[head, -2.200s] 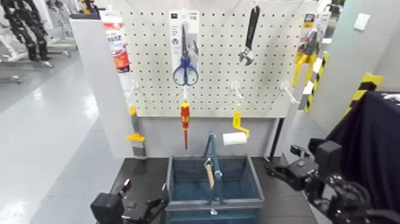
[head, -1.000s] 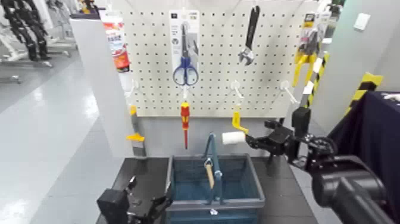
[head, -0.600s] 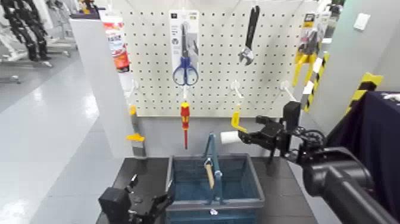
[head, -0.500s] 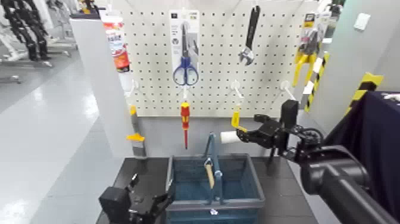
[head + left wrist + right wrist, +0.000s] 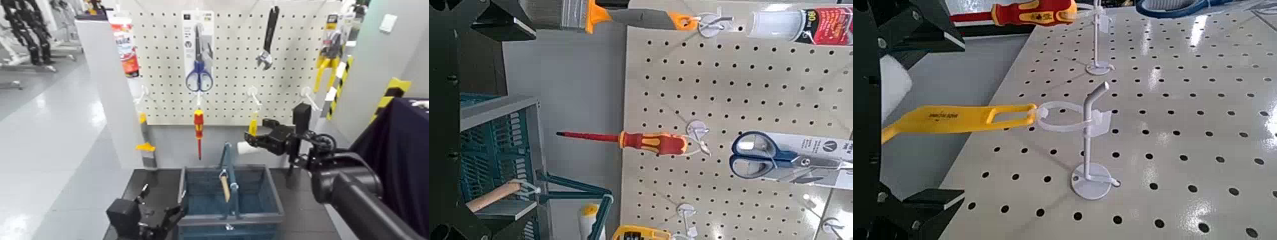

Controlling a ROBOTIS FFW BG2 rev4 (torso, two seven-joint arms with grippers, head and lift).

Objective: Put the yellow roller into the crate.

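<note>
Inward slides my right claw (image 5: pixel 256 129), apart around the yellow plastic roller (image 5: pixel 948 119) at the cream pegboard's (image 5: pixel 223 115) lower edge; gripping comes next. My left claw (image 5: pixel 164 198) idles low.

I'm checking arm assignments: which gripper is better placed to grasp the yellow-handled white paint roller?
The right, likely: its gripper is at the roller, open around the yellow handle, while the left gripper waits low beside the blue-grey plastic crate.
</note>
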